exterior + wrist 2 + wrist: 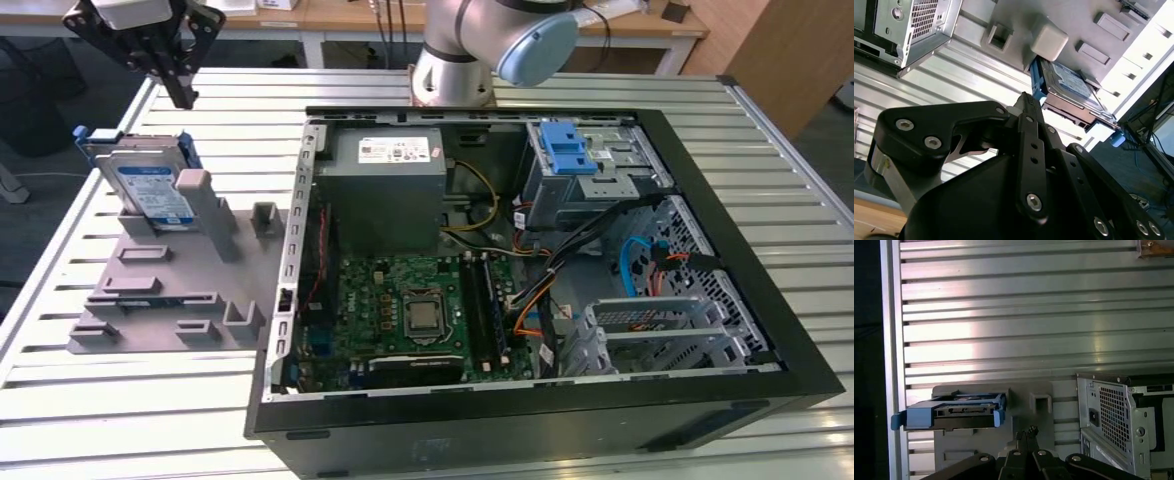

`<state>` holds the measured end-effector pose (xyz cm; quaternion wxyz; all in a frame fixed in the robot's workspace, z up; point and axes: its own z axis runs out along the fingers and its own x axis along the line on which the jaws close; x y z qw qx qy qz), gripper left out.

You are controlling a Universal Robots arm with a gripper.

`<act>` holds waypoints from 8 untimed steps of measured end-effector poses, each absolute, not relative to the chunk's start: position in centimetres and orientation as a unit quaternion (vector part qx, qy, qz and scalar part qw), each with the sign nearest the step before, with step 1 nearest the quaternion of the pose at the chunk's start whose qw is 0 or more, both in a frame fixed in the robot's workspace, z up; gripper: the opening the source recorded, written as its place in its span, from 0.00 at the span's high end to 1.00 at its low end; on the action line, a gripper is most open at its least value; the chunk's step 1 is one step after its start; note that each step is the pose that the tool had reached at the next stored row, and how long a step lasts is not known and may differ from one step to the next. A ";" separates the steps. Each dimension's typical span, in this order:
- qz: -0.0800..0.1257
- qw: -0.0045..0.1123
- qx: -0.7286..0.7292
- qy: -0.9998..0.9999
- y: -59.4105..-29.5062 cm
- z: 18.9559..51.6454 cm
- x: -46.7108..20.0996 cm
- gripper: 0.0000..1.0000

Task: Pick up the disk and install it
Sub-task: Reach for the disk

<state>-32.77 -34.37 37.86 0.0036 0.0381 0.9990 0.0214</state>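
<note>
The disk (146, 187) is a silver drive with a white and blue label and blue rails. It stands on edge in the grey holder (163, 300) at the exterior view's left. My gripper (182, 96) hangs above and behind it, apart from it, fingers shut together with nothing between them. In the second wrist view the fingertips (1026, 101) meet just short of the disk (1070, 84). In the first wrist view the gripper (1027, 432) sits beside the disk (956, 411), which is seen edge-on.
An open computer case (534, 400) fills the exterior view's middle and right, with a grey power supply (384, 180), a motherboard (414, 310) and a metal drive cage with a blue latch (567, 150). The slatted metal table (174, 420) ends close to the holder.
</note>
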 end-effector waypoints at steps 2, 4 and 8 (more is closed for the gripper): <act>0.021 0.003 0.038 0.999 -34.3 37.8 -33.1 0.89; 0.021 0.002 0.038 0.999 -34.3 37.8 -33.4 0.89; 0.021 0.001 0.038 0.999 -34.3 37.7 -34.1 0.89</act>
